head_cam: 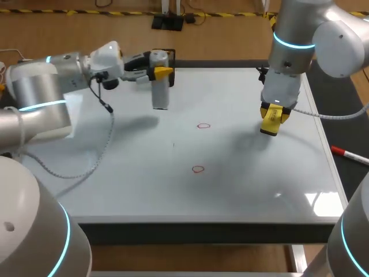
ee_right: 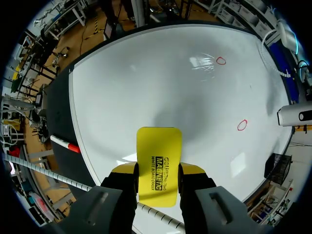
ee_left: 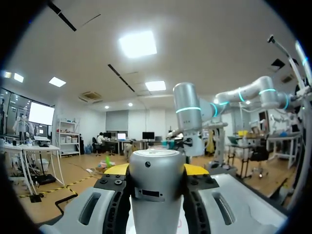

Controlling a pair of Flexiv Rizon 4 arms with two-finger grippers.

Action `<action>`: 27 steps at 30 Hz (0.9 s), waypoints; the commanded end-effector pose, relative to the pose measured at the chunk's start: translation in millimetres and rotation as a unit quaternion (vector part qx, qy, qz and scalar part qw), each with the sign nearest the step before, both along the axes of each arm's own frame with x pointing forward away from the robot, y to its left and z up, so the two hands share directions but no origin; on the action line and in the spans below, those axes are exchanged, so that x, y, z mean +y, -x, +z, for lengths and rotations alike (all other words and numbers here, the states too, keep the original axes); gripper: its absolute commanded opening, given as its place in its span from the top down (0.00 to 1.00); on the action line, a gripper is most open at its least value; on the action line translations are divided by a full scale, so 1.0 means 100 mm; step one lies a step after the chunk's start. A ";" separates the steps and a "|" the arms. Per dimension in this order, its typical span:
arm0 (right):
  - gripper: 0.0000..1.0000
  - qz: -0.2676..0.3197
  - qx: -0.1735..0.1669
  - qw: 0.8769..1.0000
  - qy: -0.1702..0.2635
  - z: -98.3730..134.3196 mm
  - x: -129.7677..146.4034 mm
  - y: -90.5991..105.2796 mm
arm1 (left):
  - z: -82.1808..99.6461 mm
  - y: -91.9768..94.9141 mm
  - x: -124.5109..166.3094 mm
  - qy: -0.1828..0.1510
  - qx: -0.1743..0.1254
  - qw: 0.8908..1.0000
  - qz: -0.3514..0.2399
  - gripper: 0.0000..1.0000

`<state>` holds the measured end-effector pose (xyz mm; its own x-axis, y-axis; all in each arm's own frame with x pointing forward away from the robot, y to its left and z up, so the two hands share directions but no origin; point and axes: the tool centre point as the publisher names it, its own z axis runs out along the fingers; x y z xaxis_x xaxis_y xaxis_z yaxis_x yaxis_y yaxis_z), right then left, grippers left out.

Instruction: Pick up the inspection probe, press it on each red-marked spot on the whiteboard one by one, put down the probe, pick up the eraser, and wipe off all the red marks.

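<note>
My left gripper [head_cam: 162, 68] is shut on the grey cylindrical inspection probe [head_cam: 159, 81], holding it upright above the whiteboard's [head_cam: 115, 184] far left part; in the left wrist view the probe [ee_left: 157, 187] fills the space between the yellow-tipped fingers [ee_left: 116, 170]. My right gripper [head_cam: 273, 118] is shut on the yellow eraser [head_cam: 272, 122], above the board's right side. In the right wrist view the eraser [ee_right: 158, 163] sticks out past my right gripper [ee_right: 157, 171] over the whiteboard [ee_right: 146, 83]. Two red circles [head_cam: 203, 126] [head_cam: 198, 169] mark the board's middle; both show in the right wrist view [ee_right: 221, 61] [ee_right: 242, 125].
A red and white marker pen [head_cam: 349, 154] lies on the dark table beside the board's right edge, also seen in the right wrist view [ee_right: 64, 143]. A black holder [head_cam: 167, 55] stands behind the probe at the board's far edge.
</note>
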<state>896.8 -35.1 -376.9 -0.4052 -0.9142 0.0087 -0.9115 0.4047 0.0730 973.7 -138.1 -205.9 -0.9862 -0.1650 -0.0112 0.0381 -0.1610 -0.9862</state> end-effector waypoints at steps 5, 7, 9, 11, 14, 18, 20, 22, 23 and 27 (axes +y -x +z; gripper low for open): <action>1.00 0.001 -0.001 1.000 0.001 0.01 -0.01 0.00 | 0.07 0.04 0.59 -0.004 0.000 1.000 0.020 1.00; 1.00 0.001 -0.001 1.000 0.001 0.01 -0.01 0.00 | 0.07 0.02 0.69 -0.005 -0.001 1.000 0.026 1.00; 1.00 0.001 -0.001 1.000 0.001 0.01 -0.01 0.00 | 0.07 0.02 0.79 -0.005 -0.002 1.000 0.030 1.00; 1.00 0.001 -0.001 1.000 0.001 0.01 -0.01 0.00 | 0.07 0.00 0.88 -0.005 -0.002 0.999 0.034 1.00; 1.00 0.001 -0.001 1.000 0.001 0.01 -0.01 0.00 | 0.06 0.00 0.99 -0.004 -0.002 0.999 0.038 1.00; 1.00 0.001 -0.001 1.000 0.001 0.01 -0.01 0.00 | 0.06 0.00 1.11 -0.002 -0.005 0.999 0.046 1.00; 1.00 0.001 -0.001 1.000 0.001 0.01 -0.01 0.00 | 0.06 -0.01 1.16 0.000 -0.005 0.999 0.049 1.00; 1.00 0.001 -0.001 1.000 0.001 0.01 -0.01 0.00 | 0.06 -0.01 1.21 0.002 -0.006 0.999 0.053 1.00; 1.00 0.001 -0.001 1.000 0.001 0.01 -0.01 0.00 | 0.06 -0.01 1.21 0.002 -0.006 0.999 0.053 1.00; 1.00 0.001 -0.001 1.000 0.001 0.01 -0.01 0.00 | 0.06 -0.01 1.21 0.002 -0.006 0.999 0.053 1.00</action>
